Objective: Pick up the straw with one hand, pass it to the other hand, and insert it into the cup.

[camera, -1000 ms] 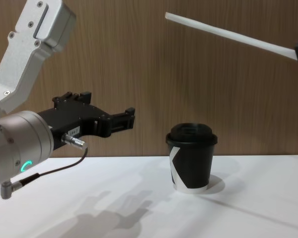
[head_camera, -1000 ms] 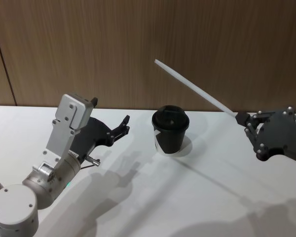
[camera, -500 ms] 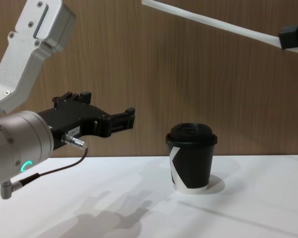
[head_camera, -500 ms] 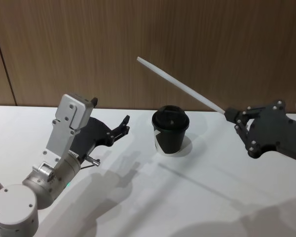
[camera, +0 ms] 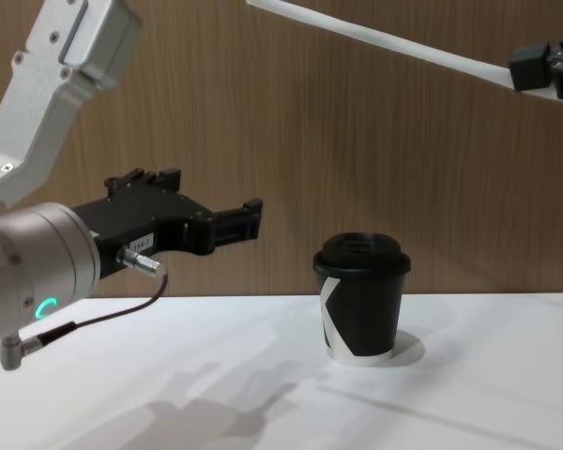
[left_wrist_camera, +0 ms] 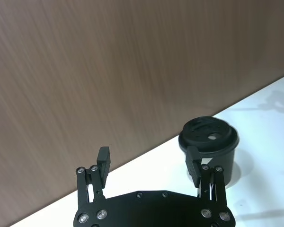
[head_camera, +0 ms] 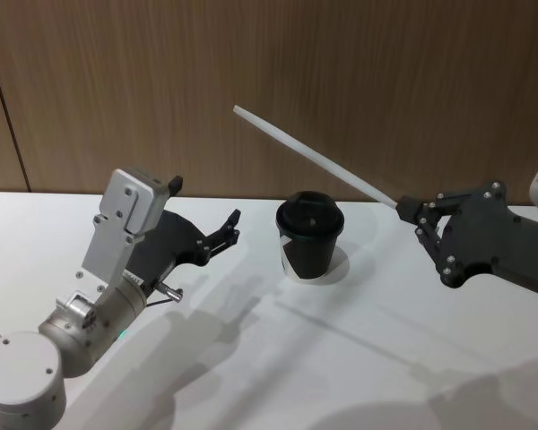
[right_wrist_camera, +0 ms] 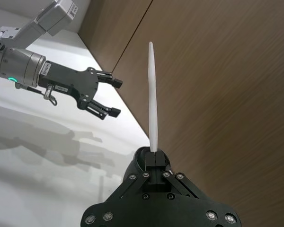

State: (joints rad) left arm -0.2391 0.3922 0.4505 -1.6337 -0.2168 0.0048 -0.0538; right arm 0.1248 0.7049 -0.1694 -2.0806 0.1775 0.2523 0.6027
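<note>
- Brown wood panelling [head_camera: 386, 72] forms the back wall, and a white table [head_camera: 386, 358] runs in front of it.
- The cup [head_camera: 309, 237] stands upright on the table near the wall with its domed lid [head_camera: 309, 213] on. It is roughly midway between the two grippers, and nothing touches it.
- The right gripper [head_camera: 405, 209] is raised off the table on the cup's right. Its fingers are clenched on one end of the straw [head_camera: 314, 152].
- The straw is in the air and straight, slanting up from that grip toward the robot's left. It passes above the cup, well clear of the lid, and its free end sits high over the left gripper's fingertips.
- In the right wrist view the straw [right_wrist_camera: 153, 104] rises from between the pinched fingertips.
- The left gripper [head_camera: 232, 227], on a silver arm [head_camera: 117, 233], hovers above the table on the cup's left and points toward the cup. Its fingers are spread apart with nothing between them.
- In the left wrist view the cup [left_wrist_camera: 210, 142] lies beyond one finger of the left gripper, not inside the gap.
</note>
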